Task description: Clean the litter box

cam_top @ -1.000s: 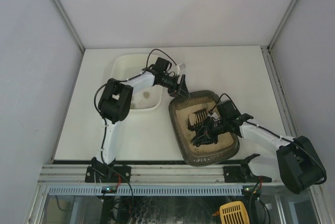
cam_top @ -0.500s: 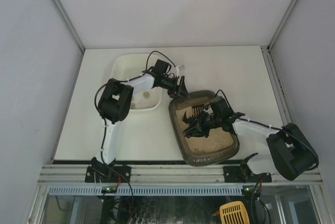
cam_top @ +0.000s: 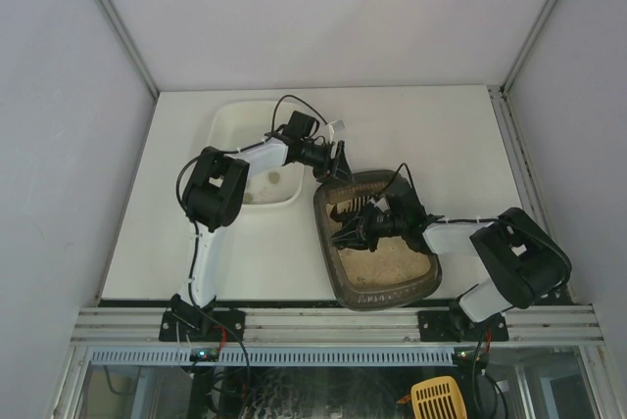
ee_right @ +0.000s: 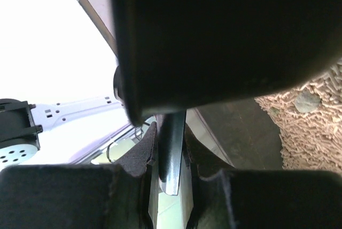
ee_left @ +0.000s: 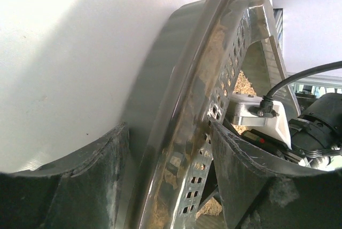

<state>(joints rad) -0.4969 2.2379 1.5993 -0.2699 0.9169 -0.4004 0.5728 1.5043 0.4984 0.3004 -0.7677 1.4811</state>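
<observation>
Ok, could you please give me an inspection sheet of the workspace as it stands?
Surface: white table; no spilled litter seen.
Job's things: litter box, beige litter inside; dark scoop in it.
Clutter: white tub, brownish patch inside.
Grippers: left gripper clamps the litter box's far rim; right gripper shut on the scoop's handle.
Cables: black cable loops over both arms.
Surroundings: white walls; yellow slotted item below the front rail.

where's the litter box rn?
Top view: the litter box sits right of centre, near the front edge of the table, beside the white tub. Left pincer grips its far rim; right pincer holds a scoop inside it.
</observation>
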